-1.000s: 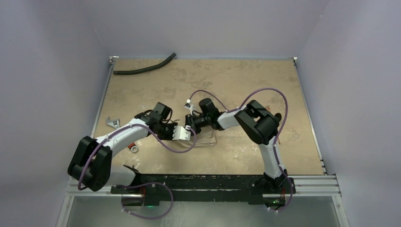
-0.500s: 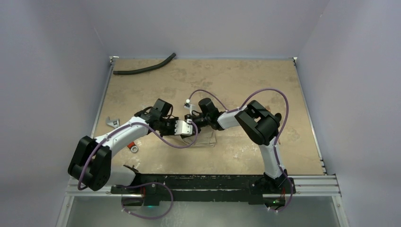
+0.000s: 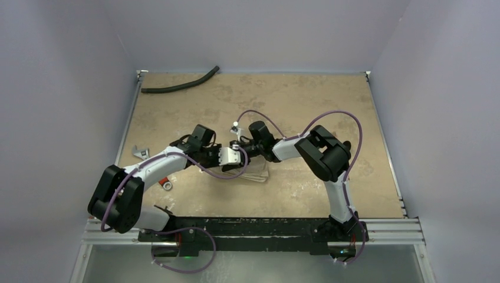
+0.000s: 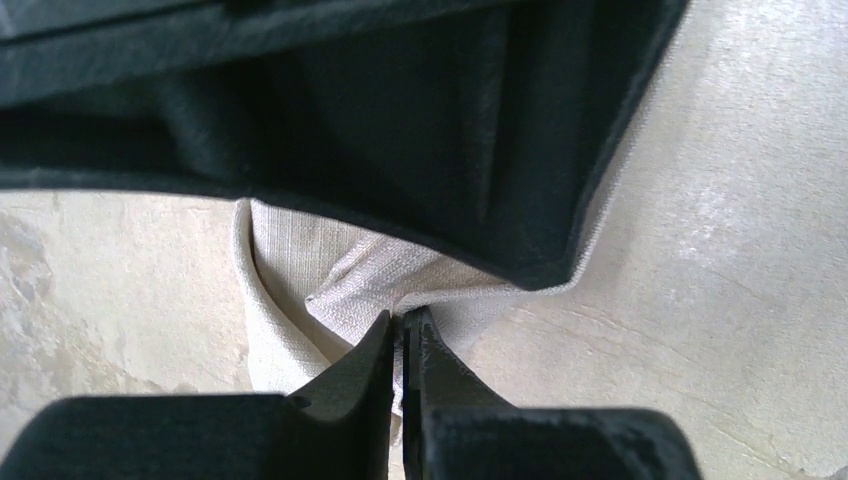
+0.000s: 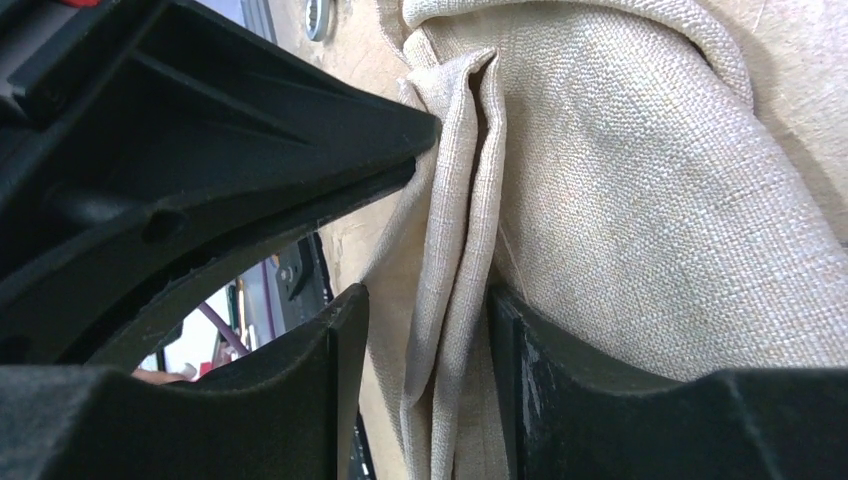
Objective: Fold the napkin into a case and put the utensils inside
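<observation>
The napkin (image 3: 255, 173) lies bunched and partly folded on the tan table, just in front of both grippers. My left gripper (image 3: 234, 158) is shut on a raised fold of the napkin (image 4: 290, 260), its tips (image 4: 403, 322) pinching the cloth edge. My right gripper (image 3: 242, 150) faces it, almost touching. In the right wrist view its jaws (image 5: 428, 340) stand open, with a doubled fold of the napkin (image 5: 620, 200) hanging loose between them. The left gripper's black fingers (image 5: 200, 150) reach in from the upper left. The utensils are hidden from view, and no finished case shows.
A long black curved hose (image 3: 180, 86) lies at the back left. A small metal wrench (image 3: 140, 153) and a small ring-shaped piece (image 3: 168, 185) sit by the left arm. Purple cables loop over both arms. Metal rails edge the table.
My right gripper has opened and let go of the fold. My left gripper has moved slightly back, still holding the pinched cloth.
</observation>
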Robot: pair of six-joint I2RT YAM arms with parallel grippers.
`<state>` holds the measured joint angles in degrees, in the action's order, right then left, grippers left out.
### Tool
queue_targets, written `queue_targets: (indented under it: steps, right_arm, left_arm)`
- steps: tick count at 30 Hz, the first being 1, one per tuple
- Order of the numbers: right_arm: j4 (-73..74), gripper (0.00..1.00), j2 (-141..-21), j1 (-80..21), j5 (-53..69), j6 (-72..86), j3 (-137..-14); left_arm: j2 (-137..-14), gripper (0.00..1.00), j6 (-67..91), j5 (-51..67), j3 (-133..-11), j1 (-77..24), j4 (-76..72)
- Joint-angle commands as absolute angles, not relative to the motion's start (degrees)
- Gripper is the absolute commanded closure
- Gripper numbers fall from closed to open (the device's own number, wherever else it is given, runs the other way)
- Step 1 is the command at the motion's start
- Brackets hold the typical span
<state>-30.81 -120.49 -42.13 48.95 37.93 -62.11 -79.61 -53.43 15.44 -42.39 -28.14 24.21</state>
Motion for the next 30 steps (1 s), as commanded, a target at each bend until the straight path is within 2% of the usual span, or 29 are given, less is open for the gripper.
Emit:
queue_targets:
  steps: [1,23,30]
  right_arm:
    - [-33.2,0.49,-116.9,-42.3,49.2,39.8,-61.2]
    - [-30.6,0.52,-119.9,-43.5,44.0,38.2,-68.3]
    - [-31.3,0.53,-120.5,-44.4,41.8,36.8,-66.9]
  left_arm:
    - [-79.1,1.0,-50.1,15.5,-41.8,-26.4,22.1]
    - [-77.5,1.0,-44.0,16.9,-41.9,-24.7,20.5]
    - [-77.5,1.0,-42.3,16.6,-43.4,-24.1,20.3]
